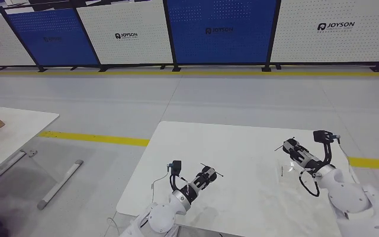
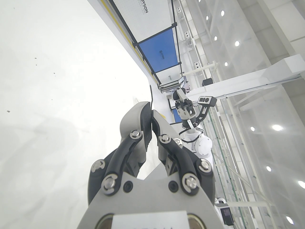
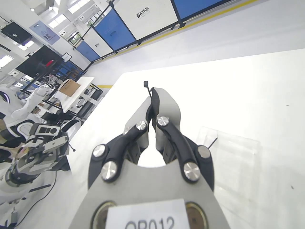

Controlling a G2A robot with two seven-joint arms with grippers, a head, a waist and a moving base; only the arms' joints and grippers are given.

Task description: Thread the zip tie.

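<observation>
Threading could easily miss from here. The zip tie [image 3: 146, 85] in the right end effector [image 3: 152, 96] and the second tie [image 2: 150, 94] in the left end effector [image 2: 151, 108] looked thin and free to flex, so a slight tilt in either grip would carry tail past head. Both end effectors were clamped shut on their strips. The right one hung above the tabletop [image 1: 237, 148] near its right edge, with the tie's head poking just beyond the fingertips. The left one was well apart, toward the front-left corner, with a tapered end protruding.
</observation>
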